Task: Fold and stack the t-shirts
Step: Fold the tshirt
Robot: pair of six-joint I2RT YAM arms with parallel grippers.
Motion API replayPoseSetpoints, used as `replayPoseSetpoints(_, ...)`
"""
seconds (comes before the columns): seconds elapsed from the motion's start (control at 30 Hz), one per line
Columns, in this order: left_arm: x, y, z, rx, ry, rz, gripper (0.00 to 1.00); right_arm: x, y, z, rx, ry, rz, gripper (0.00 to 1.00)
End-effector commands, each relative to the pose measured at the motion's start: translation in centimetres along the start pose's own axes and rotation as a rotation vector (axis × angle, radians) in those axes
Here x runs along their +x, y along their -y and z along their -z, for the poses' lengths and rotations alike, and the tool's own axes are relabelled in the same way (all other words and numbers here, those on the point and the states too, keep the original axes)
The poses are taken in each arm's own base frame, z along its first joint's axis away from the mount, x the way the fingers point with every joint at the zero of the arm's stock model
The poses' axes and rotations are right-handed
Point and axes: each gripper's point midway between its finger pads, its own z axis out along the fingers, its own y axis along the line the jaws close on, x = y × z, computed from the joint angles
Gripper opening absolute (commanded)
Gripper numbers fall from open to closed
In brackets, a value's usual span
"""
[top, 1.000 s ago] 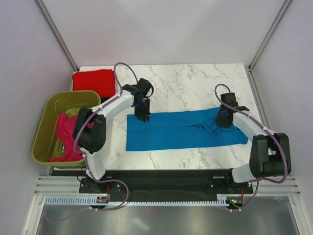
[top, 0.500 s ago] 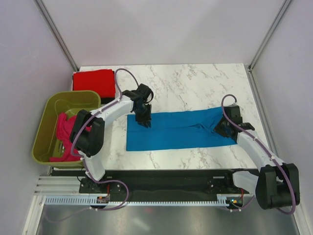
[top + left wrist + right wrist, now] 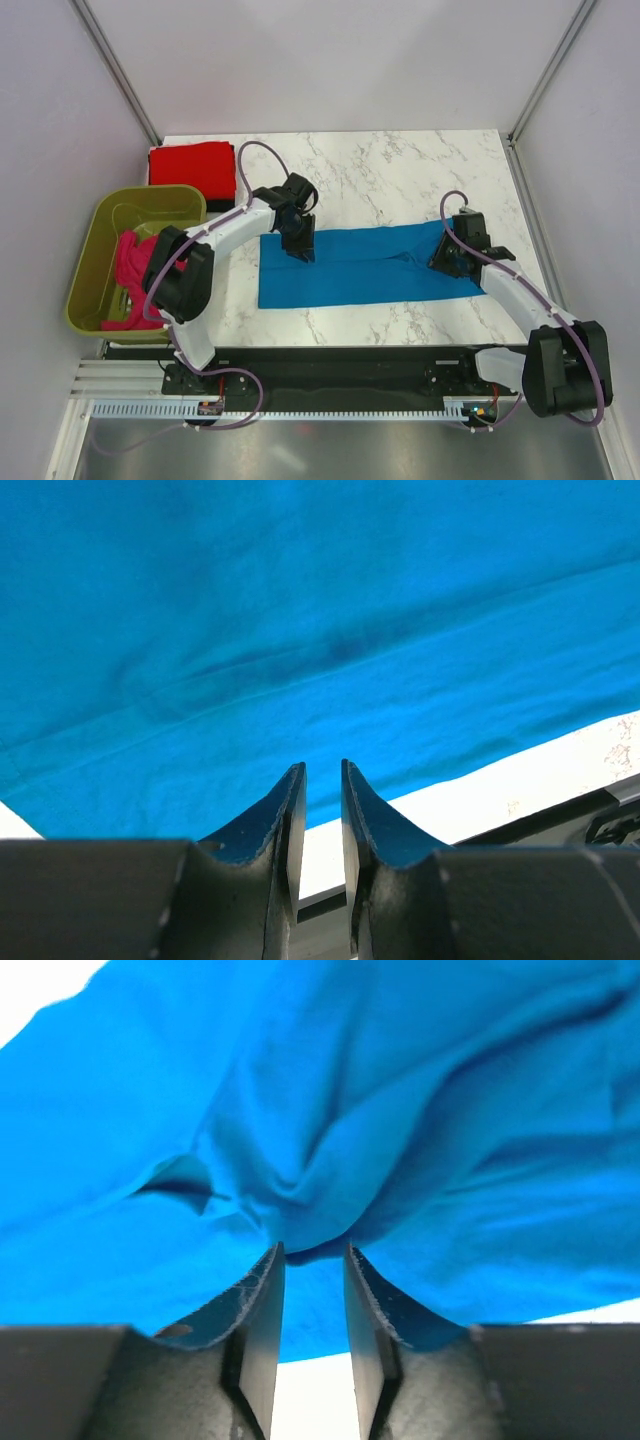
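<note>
The bright blue t-shirt (image 3: pixel 370 265) lies as a long flat band across the marble table (image 3: pixel 400 170). My left gripper (image 3: pixel 300 250) is low over its far left edge. In the left wrist view its jaws (image 3: pixel 320 770) stand a narrow gap apart with nothing between them, over smooth blue cloth (image 3: pixel 300 610). My right gripper (image 3: pixel 450 262) is at the shirt's rumpled right end. In the right wrist view a bunched fold (image 3: pixel 310 1230) lies just beyond its open tips (image 3: pixel 315 1250). The red t-shirt (image 3: pixel 192 166) lies folded at the back left. The magenta-pink t-shirt (image 3: pixel 135 275) is crumpled in the tub.
The olive-green plastic tub (image 3: pixel 105 225) stands off the table's left edge, beside the left arm. Grey walls and metal posts close in the back and both sides. The black base rail (image 3: pixel 330 360) runs along the near edge.
Both grippers have moved a little toward the near edge, onto the blue shirt. The right arm has swung its elbow out to the right.
</note>
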Motion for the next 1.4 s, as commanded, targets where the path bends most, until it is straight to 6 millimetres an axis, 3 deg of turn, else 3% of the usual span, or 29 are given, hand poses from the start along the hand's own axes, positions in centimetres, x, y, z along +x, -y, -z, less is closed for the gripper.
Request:
replayPoseSetpoints(0.0,-0.4,0.6,1.3,0.029,0.044,-0.014,0.28,-2.5,-2.3,0.9,-0.081,0.064,0.166,0.38)
replayPoseSetpoints(0.3,-0.2,0.2,0.7,0.016,0.029,-0.021,0.27,-2.5,-2.5,1.3,-0.039,0.054,0.3,0.38)
replayPoseSetpoints(0.53,-0.1,0.2,0.7,0.017,0.028,-0.018,0.28,-0.9,-3.6,-0.3,-0.056,-0.029,0.414,0.4)
replayPoseSetpoints(0.87,0.1,-0.1,0.6,0.008,0.026,-0.023,0.27,-0.3,-3.7,-0.6,0.125,0.008,0.527,0.38)
replayPoseSetpoints(1.37,0.1,-0.2,1.1,0.005,0.037,-0.028,0.27,0.5,-2.1,-0.5,0.357,-0.016,0.583,0.37)
